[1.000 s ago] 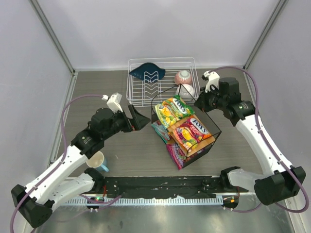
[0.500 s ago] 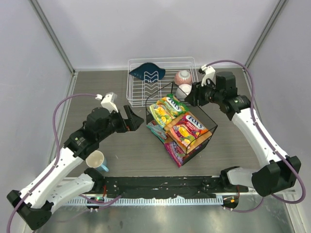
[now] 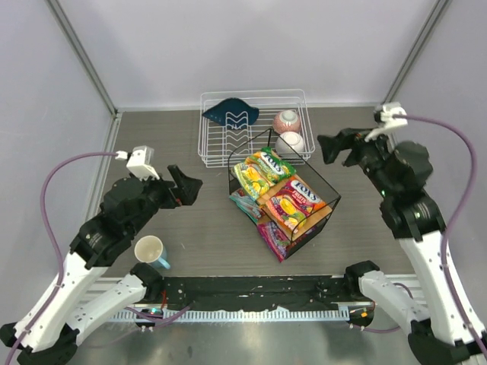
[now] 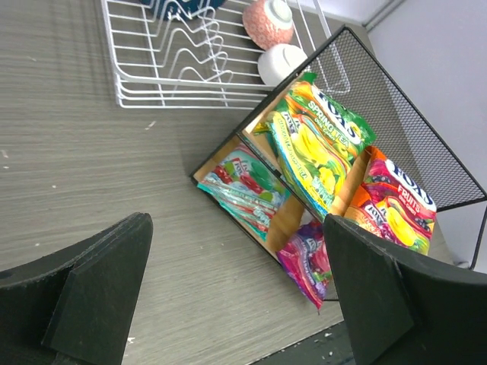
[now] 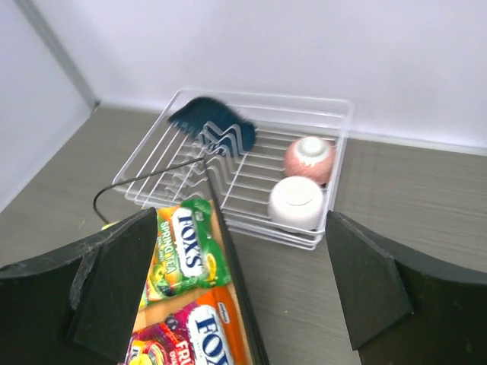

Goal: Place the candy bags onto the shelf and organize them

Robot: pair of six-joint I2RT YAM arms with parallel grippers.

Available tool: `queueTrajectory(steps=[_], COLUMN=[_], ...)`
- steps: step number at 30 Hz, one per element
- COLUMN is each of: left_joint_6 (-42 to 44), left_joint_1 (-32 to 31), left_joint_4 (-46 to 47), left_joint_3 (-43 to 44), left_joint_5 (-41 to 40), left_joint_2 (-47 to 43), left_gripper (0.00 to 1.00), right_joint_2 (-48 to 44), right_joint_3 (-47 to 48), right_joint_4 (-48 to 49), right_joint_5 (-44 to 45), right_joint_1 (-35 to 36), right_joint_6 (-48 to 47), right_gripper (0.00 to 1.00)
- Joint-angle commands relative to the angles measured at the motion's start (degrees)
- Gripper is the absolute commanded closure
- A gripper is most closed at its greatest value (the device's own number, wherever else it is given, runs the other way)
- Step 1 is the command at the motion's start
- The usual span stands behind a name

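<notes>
Over the table in the top view, the shelf (image 3: 326, 190) sits at the centre with all four candy bags at it: the green bag (image 3: 262, 171) and the orange-red bag (image 3: 293, 204) lie side by side on its upper tan board, while the teal bag (image 3: 245, 204) and the purple bag (image 3: 275, 237) sit lower, poking out from under that board at its 8 and 6 o'clock edges. My left gripper (image 3: 185, 186) hangs at the shelf's 9 o'clock, apart from it, and my right gripper (image 3: 335, 148) at its 2 o'clock, also clear of the frame. A white dish rack (image 3: 251, 129) stands at the shelf's 12 o'clock, holding a blue cloth (image 3: 230, 112), a pink bowl (image 3: 287, 120) and a white bowl (image 3: 291, 142). A mug (image 3: 150, 251) stands at 8 o'clock, well apart from the shelf. From my left wrist, my fingers (image 4: 99, 281) are spread wide with nothing between them, and the bags and the black mesh side lie ahead toward 2 o'clock. From my right wrist, my fingers (image 5: 114, 274) are likewise spread wide and empty. The green and orange-red bags show at 7 o'clock, and the rack with both bowls is at 12 o'clock.
</notes>
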Motion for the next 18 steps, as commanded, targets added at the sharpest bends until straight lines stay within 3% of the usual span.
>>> queueTrajectory(steps=[1, 8, 18], left_joint_6=[2.83, 3.19, 3.97], left_joint_1=[0.34, 0.34, 0.34], left_joint_4=[-2.24, -6.89, -11.03], left_joint_3=[0.58, -0.82, -2.50], left_joint_5=[-5.60, -11.06, -18.25], left_joint_2=[-4.17, -10.50, -19.29], left_gripper=[0.00, 0.00, 0.00], right_joint_2=[-10.83, -18.67, -20.70], right_joint_3=[-8.56, -16.23, -20.10], right_joint_4=[7.78, 7.61, 5.94], right_joint_5=[14.88, 20.52, 21.83], right_joint_1=[0.20, 0.12, 0.20], right_joint_6=[4.15, 5.65, 5.74], right_gripper=[0.03, 0.01, 0.00])
